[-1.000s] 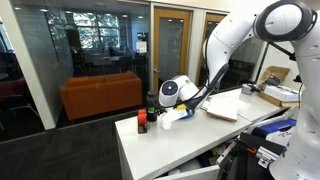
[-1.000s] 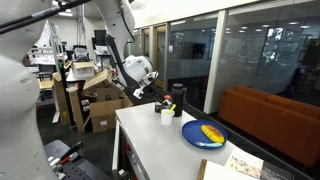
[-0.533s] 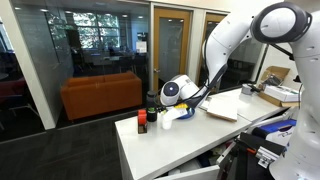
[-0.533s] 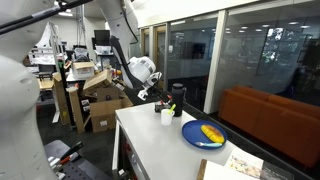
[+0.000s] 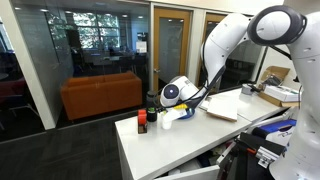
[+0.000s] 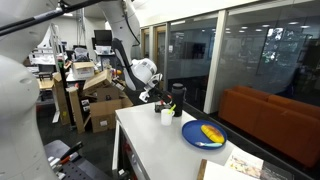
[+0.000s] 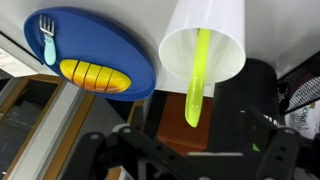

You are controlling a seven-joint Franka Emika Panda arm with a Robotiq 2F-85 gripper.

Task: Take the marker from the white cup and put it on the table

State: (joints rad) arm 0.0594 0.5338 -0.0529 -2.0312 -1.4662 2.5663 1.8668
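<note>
White table (image 6: 143,145) by glass walls (image 6: 250,50): I am hovering my gripper (image 7: 186,150), jaws spread wide and gripping nothing, above the cup (image 7: 205,45), where the marker (image 7: 197,80) is poking past the rim.

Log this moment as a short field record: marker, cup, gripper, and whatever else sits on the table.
marker: yellow-green, leaning inside the white cup, not yet taken out
gripper: over the cup, jaws apart in the wrist view, holding nothing
blue dish: beside the cup, carrying a yellow item and a light-blue fork
dark bottle: close to the cup
table: white top
</note>
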